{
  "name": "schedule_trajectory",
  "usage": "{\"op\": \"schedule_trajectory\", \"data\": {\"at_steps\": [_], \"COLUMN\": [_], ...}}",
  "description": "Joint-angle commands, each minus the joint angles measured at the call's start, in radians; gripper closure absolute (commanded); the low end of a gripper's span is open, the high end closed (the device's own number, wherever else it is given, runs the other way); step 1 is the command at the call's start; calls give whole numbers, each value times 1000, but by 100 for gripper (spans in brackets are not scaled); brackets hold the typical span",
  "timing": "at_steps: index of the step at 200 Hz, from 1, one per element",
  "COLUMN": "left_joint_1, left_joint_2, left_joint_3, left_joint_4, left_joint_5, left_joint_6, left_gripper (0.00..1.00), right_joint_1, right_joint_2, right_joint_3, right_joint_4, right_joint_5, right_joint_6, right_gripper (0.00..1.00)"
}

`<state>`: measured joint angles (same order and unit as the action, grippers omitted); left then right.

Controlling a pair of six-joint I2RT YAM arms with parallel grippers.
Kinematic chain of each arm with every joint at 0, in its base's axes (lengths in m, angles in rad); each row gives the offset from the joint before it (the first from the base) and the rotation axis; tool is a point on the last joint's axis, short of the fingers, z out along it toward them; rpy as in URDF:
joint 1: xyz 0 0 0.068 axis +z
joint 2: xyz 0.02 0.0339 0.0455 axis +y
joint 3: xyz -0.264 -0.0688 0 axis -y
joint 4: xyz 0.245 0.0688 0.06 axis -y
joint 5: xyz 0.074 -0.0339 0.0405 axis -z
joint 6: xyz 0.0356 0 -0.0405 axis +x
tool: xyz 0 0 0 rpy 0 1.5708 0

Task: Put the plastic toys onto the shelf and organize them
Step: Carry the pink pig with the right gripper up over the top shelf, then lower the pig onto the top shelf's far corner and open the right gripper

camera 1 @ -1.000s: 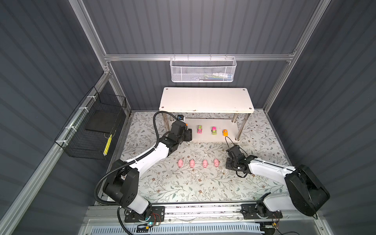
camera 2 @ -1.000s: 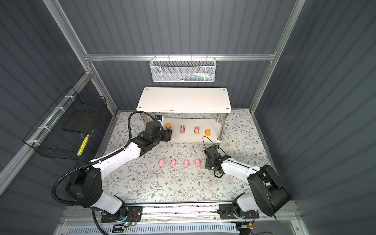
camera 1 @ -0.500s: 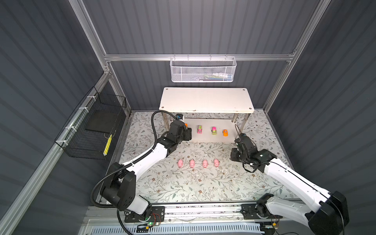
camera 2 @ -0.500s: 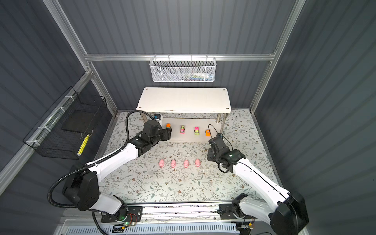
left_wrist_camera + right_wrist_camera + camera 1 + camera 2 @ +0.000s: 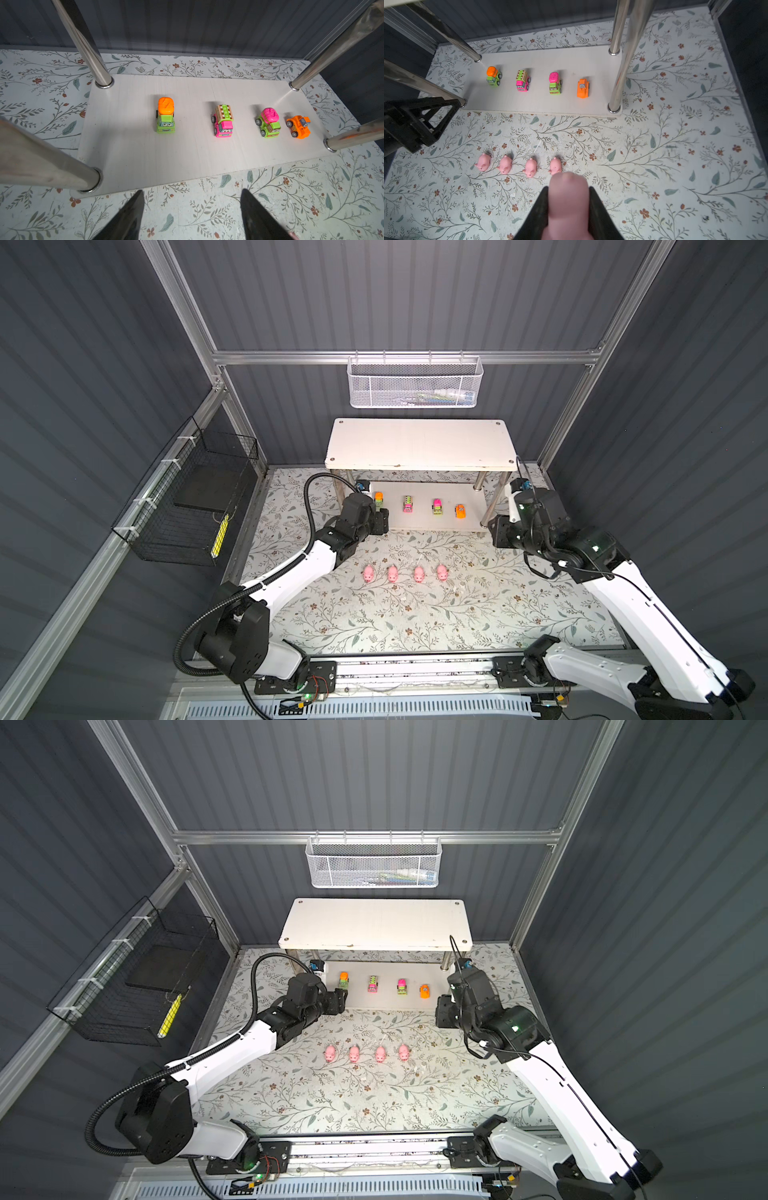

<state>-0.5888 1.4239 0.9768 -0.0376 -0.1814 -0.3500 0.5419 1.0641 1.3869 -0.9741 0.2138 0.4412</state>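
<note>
A pink pig (image 5: 566, 212) has been lifted off the worktop (image 5: 457, 614), clamped in the right tool (image 5: 568, 190) near the front-right post (image 5: 619, 79) of the shelf (image 5: 415, 443), long axis along the fingers (image 5: 537, 214), pointing downward, leaving four pigs (image 5: 419, 573) unshelved; the left tool (image 5: 192, 191) is held parted, empty, at the front-left corner of its lower board (image 5: 187, 155).

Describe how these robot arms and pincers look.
The left arm and right arm have white shells with black joints. A ribbed black hose loops along the left; thin black wires trail the right. The left gripper and right gripper have black, tapering fingers.
</note>
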Motion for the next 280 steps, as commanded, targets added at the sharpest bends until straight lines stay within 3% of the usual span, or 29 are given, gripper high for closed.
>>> {"op": "schedule_trajectory", "data": {"at_steps": [1, 80, 192, 280], "left_joint_1": [-3, -3, -3, -3], "left_joint_2": [-22, -10, -3, -5], "left_joint_3": [-41, -89, -114, -119], "left_joint_4": [2, 51, 90, 90], "left_joint_5": [25, 80, 138, 143], "left_joint_6": [-28, -55, -65, -63], "left_gripper": [27, 27, 27, 27], "right_joint_1": [-5, -137, -252, -277], "right_joint_2": [31, 276, 634, 759], "right_joint_3": [97, 439, 855, 922], "right_joint_4": [-67, -32, -15, -25], "right_joint_5": [25, -2, -77, -91], "right_joint_6": [-67, -223, -305, -298], "right_gripper": [69, 68, 68, 66]}}
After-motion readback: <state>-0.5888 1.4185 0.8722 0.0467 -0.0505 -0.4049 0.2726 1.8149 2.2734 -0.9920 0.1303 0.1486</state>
